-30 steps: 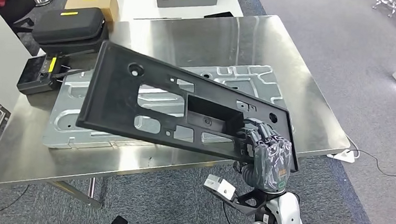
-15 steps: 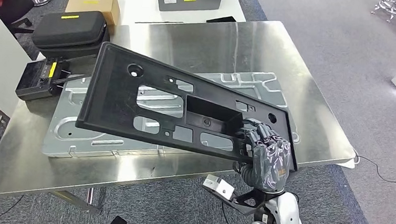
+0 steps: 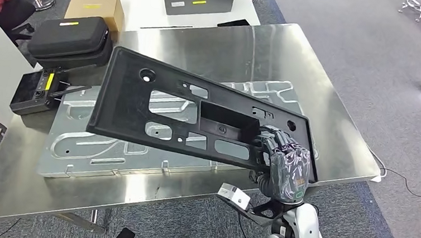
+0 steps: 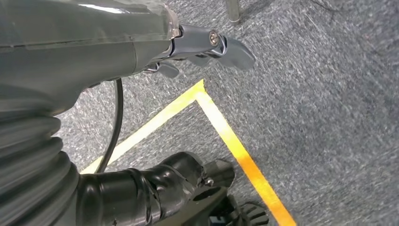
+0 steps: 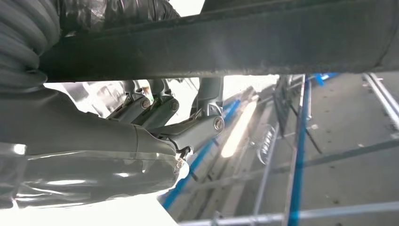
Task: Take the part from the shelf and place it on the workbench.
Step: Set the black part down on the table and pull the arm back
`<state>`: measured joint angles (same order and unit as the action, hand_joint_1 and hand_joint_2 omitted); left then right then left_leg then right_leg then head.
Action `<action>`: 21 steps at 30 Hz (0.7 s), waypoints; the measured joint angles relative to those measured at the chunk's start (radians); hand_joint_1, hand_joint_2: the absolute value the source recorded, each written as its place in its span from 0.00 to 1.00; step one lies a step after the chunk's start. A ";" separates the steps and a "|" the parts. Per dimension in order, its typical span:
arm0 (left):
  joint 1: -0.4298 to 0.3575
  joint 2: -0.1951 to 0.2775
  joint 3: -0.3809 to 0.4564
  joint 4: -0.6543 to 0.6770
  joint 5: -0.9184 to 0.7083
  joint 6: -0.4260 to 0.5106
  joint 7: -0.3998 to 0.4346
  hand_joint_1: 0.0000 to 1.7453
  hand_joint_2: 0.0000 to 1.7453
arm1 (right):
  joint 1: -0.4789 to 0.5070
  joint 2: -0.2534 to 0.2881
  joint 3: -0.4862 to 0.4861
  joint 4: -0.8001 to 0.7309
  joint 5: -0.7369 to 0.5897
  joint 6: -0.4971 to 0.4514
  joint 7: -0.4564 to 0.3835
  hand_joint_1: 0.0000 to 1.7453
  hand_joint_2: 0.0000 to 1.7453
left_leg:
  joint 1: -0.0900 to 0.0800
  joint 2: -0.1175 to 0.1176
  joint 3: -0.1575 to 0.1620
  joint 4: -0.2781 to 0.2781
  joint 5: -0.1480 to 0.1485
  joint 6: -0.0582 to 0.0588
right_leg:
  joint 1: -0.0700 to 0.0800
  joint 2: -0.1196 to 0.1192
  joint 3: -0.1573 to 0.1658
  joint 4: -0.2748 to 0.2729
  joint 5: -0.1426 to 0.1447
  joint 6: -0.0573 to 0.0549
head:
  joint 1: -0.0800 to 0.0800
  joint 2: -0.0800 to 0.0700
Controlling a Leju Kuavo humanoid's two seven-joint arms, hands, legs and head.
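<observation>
The part is a long black plastic panel with several cut-outs. My right hand grips it at its near right end, fingers hooked over the edge. The panel hangs tilted above the steel workbench, its far end over the left side of the bench. In the right wrist view the panel's dark edge lies against the fingers. My left hand hangs over the carpet with its fingers apart and holds nothing.
A stamped silver metal sheet lies on the bench under the panel. At the bench's far left are a black zip case, a black device and a cardboard box. Yellow floor tape crosses the carpet.
The whole picture has shifted: the camera has come closer to the bench. The panel stays in my right hand at the same tilt.
</observation>
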<state>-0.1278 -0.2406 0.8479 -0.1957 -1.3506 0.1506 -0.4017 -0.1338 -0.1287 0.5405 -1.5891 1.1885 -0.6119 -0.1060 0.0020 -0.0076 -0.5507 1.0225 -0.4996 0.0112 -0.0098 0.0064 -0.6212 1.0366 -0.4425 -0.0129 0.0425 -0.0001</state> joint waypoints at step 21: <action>0.000 -0.004 0.000 0.000 0.007 0.010 0.006 0.00 1.00 | 0.005 0.001 0.000 0.000 0.008 0.003 0.002 1.00 1.00 | 0.007 0.003 -0.021 -0.022 0.049 0.033 | -0.005 -0.002 -0.100 0.259 -0.141 0.033 | -0.001 0.000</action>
<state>-0.1281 -0.2441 0.8476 -0.1957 -1.3434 0.1607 -0.3954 -0.1293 -0.1282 0.5400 -1.5892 1.1961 -0.6090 -0.1045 0.0089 -0.0046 -0.5715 1.0007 -0.4509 0.0439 -0.0144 0.0043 -0.7211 1.2954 -0.5833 0.0201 0.0420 -0.0001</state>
